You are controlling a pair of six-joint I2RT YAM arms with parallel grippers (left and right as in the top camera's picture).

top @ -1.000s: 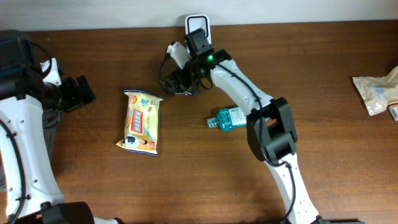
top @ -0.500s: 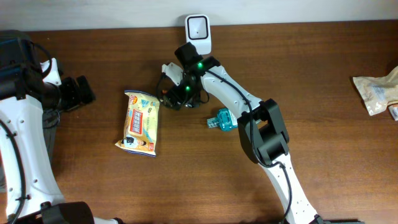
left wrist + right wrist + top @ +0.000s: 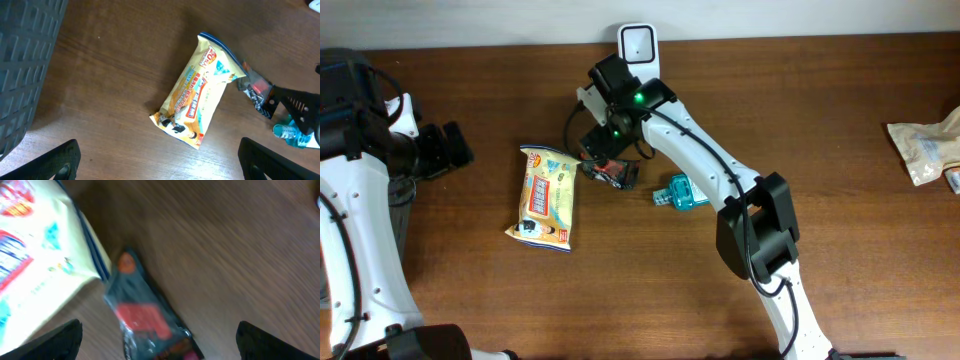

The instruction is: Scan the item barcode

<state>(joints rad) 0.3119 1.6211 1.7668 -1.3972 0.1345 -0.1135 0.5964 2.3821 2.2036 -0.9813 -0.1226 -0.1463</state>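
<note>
Among the items, a bag (image 3: 548, 195), bottle (image 3: 682, 192) and packet (image 3: 612, 172) lie flat on the wood table (image 3: 840, 260).
Bag: yellow crinkly film pillow, nearest.
Bottle: teal clear plastic, on its side.
Packet: dark glossy foil, just beside the bag's corner; likely the one to scan.
Right gripper (image 3: 157, 326): spread over the packet, empty, seemingly poised to pick.
Left gripper (image 3: 159, 150): spread, empty, off aside.
Scanner (image 3: 638, 43): white, rounded, upright at the far edge.

white arms (image 3: 695, 140), black joints (image 3: 757, 228), likely cabled
</note>
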